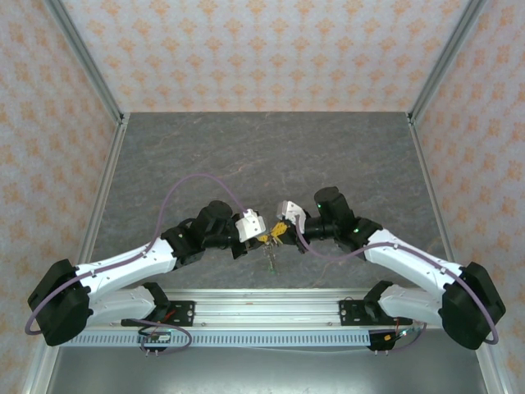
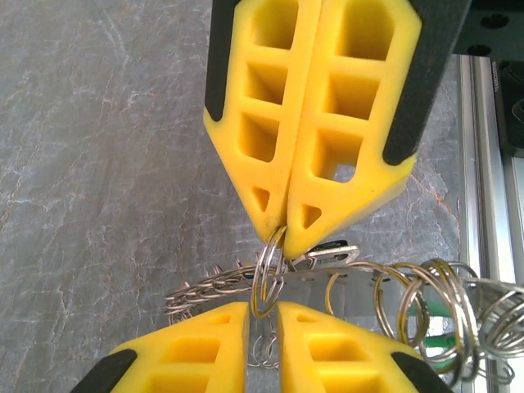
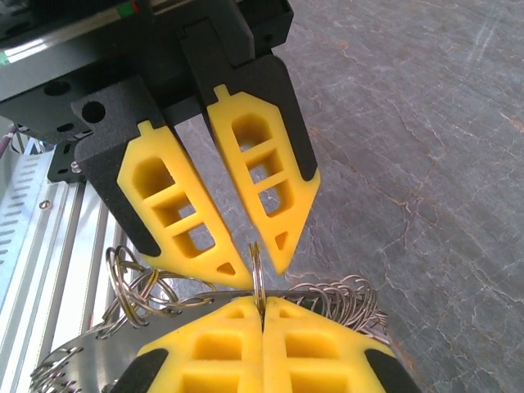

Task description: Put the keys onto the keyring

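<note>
The keyring (image 2: 266, 278) is a thin split metal loop held on edge above the table. My right gripper (image 3: 262, 301) is shut on its rim; in the left wrist view the right gripper (image 2: 286, 233) pinches the loop from above. My left gripper (image 2: 262, 309) is open, its fingertips a narrow gap apart with the loop (image 3: 256, 262) standing between them. The two grippers meet tip to tip, left gripper (image 1: 264, 236) and right gripper (image 1: 280, 228). Keys (image 1: 271, 261) dangle below them. A green key head (image 2: 440, 323) shows behind more rings.
A flat metal strip (image 2: 360, 274) carries several split rings and a bunched chain (image 2: 205, 291). The aluminium rail (image 1: 271, 305) runs along the near edge of the grey marble table (image 1: 271, 156). Patterned walls and metal posts (image 1: 86, 61) enclose the sides.
</note>
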{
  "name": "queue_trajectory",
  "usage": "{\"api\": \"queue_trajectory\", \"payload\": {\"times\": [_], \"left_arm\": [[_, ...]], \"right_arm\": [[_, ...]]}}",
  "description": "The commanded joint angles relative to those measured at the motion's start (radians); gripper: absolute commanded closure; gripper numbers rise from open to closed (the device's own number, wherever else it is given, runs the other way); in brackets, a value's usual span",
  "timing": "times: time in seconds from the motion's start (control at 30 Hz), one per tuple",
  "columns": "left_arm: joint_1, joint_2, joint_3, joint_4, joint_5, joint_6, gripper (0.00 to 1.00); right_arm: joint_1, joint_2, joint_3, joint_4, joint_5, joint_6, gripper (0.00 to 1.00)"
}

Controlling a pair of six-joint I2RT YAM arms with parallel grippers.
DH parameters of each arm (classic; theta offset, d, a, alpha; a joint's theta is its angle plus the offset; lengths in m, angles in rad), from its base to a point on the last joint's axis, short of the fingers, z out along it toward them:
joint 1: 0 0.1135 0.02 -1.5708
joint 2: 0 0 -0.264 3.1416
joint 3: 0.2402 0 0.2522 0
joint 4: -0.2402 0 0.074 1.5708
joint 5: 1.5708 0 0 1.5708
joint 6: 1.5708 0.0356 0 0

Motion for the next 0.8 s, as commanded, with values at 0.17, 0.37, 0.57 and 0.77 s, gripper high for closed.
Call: {"api": "queue_trajectory", "payload": {"times": [0.17, 0.37, 0.57, 0.77], "left_arm": [[-0.006, -0.005, 0.037, 0.016, 0.005, -0.002, 0.82], [-0.006, -0.007, 0.030, 0.028, 0.004, -0.012, 0.82], [-0.006, -0.010, 0.030, 0.035, 0.007, -0.009, 0.82], [-0.007, 0.005, 0.033, 0.027, 0.028, -0.006, 0.82]], "right_arm": [[0.038, 0.006, 0.082, -0.111, 0.062, -0.081, 1.00], [0.040, 0.010, 0.089, -0.107, 0.046, -0.087, 1.00], [0.040, 0.013, 0.093, -0.098, 0.035, -0.081, 1.00], [0.040, 0.011, 0.077, -0.024, 0.004, -0.045, 1.00]]}}
